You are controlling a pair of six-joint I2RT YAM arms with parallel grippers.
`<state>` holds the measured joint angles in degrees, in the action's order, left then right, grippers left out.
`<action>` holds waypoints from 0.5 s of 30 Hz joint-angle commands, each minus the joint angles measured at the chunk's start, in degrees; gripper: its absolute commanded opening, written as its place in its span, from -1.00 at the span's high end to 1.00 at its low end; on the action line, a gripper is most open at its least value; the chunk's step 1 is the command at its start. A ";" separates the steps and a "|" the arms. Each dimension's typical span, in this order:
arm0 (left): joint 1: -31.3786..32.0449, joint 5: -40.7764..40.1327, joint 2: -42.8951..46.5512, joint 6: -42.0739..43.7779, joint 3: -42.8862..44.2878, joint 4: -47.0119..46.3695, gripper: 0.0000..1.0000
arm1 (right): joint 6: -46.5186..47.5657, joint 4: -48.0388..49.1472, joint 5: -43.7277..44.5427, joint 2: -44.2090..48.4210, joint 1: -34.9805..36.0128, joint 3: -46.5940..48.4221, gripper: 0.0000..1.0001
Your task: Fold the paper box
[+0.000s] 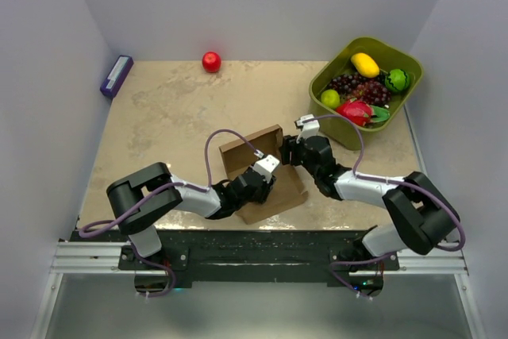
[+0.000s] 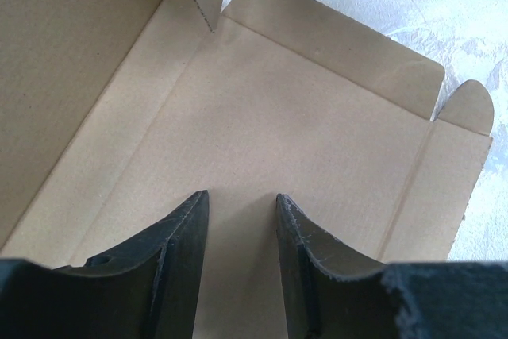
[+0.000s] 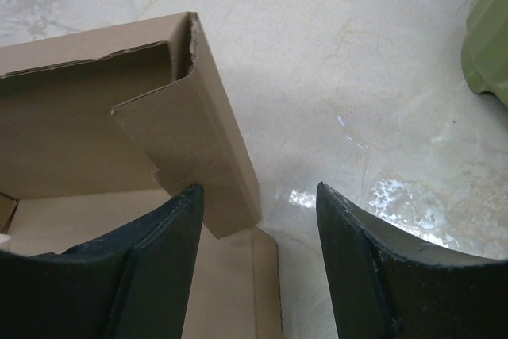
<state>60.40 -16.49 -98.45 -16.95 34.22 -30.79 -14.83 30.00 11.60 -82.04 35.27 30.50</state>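
Observation:
The brown paper box (image 1: 252, 166) lies partly folded at the table's middle front, its back wall raised. My left gripper (image 1: 267, 171) is over the box's flat floor panel (image 2: 286, 132), open with a narrow gap (image 2: 242, 198) and nothing between the fingers. My right gripper (image 1: 287, 150) is at the box's right back corner, open wide (image 3: 259, 190). An upright corner flap (image 3: 198, 148) stands just ahead of its left finger (image 3: 171, 252), with bare table ahead of the right finger (image 3: 357, 260). The box's right side flaps (image 2: 464, 113) lie flat on the table.
A green bin (image 1: 399, 58) of toy fruit stands at the back right; its edge shows in the right wrist view (image 3: 488, 37). A red apple (image 1: 211, 62) sits at the back middle. A purple block (image 1: 117, 75) lies at the back left.

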 commanded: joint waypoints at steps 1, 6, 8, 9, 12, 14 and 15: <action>-0.20 0.67 -3.06 -1.07 -3.28 11.27 0.13 | 3.05 6.39 -3.68 -0.84 0.07 0.52 -0.26; -0.20 1.81 -0.78 0.16 -2.84 12.15 0.02 | 2.79 4.98 -4.65 -1.37 0.15 1.75 -0.27; -0.20 2.08 1.58 1.04 -1.44 13.64 -0.04 | 2.18 3.76 -4.39 -1.11 0.07 2.19 -0.27; -0.20 2.25 2.56 1.30 -0.82 15.56 -0.12 | 1.83 3.23 -4.13 -0.93 0.07 2.28 -0.27; -0.20 3.13 7.12 2.09 1.20 18.64 -0.29 | 1.03 2.43 -4.04 0.03 0.07 1.76 -0.27; -0.20 3.74 9.93 2.62 2.60 19.97 -0.37 | 0.59 2.61 -4.21 0.30 0.07 0.97 -0.26; -0.20 4.44 10.82 2.80 3.04 21.63 -0.43 | 0.33 2.70 -4.30 0.56 0.07 0.70 -0.26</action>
<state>60.40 -14.24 -92.31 -15.44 34.72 -18.85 -13.54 31.51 7.88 -83.20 35.24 30.63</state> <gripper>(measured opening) 0.672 0.633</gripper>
